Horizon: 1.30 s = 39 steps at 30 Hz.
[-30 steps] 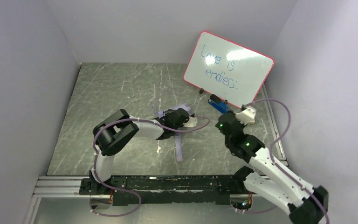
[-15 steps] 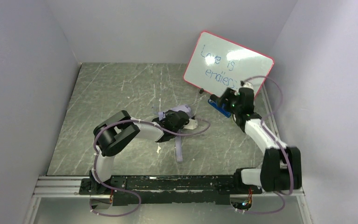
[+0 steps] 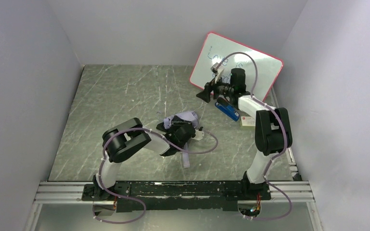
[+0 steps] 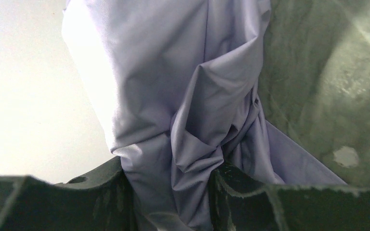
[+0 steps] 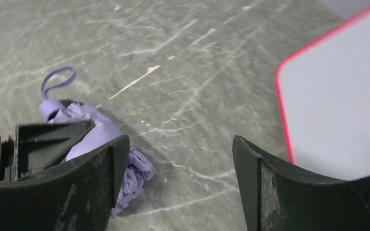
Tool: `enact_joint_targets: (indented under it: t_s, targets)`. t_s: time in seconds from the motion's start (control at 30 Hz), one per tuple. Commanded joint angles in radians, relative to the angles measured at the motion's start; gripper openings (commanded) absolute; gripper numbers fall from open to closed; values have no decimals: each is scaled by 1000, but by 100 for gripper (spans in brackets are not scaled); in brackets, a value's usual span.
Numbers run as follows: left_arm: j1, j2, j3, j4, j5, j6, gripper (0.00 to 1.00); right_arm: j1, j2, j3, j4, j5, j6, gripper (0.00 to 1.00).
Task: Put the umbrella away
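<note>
— Surface?
— Grey-green marbled table [image 3: 125,96], pale walls [image 3: 29,72] around, whiteboard [image 3: 262,67] leaning back right.
— Umbrella [image 3: 187,116]?
— Mid-table, bunched; my left gripper [image 4: 171,192] clamps its fabric. My right gripper [image 5: 178,178] gapes, empty, by the whiteboard.

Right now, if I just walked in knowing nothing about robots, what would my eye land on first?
Probably the crumpled lavender umbrella in the middle of the green table, its fabric pinched in the left hand. Next comes the red-rimmed whiteboard with blue handwriting, leaning in the far right corner, where the right hand hangs open and empty in front of it.
</note>
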Motion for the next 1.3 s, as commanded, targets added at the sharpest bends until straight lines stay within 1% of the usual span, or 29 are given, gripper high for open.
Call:
enact_joint_targets:
  t_s: [0.0,0.03,0.07,0.17,0.23,0.3,0.37,0.53,0.7,0.9,0.97,1.13,1.2,1.27]
  targets:
    - [-24,92,-99,-126,32,40,5,44,63,123,-370,-238,-485,81]
    - [-26,95,-106,-106,26,51,5,58,79,144,-453,-249,-613,81]
    - [-28,99,-114,-84,17,61,5,67,96,168,-532,-262,-698,81]
    - [-35,101,-141,-14,6,89,5,92,175,282,-776,-297,-883,79]
    - [-39,102,-153,15,4,101,5,114,237,383,-975,-304,-1015,79]
    - [-40,105,-153,17,5,103,5,137,288,456,-1131,-286,-1119,78]
    - [-42,108,-150,11,6,100,5,158,319,489,-1201,-255,-1162,78]
    - [-47,102,-153,10,10,99,5,191,361,500,-1233,-145,-1167,77]
    - [-48,111,-153,9,9,103,5,218,400,513,-1263,-90,-1172,76]
    - [-53,114,-140,-8,7,94,5,249,456,530,-1295,-8,-1151,70]
    - [-53,114,-138,-14,8,90,5,250,440,528,-1282,-19,-1143,71]
    - [-53,113,-152,-5,9,94,5,240,297,470,-1154,-95,-1101,76]
    - [-53,113,-158,3,7,98,5,233,248,467,-1139,-116,-1095,77]
    - [-53,114,-163,8,7,98,5,231,212,465,-1140,-105,-1093,77]
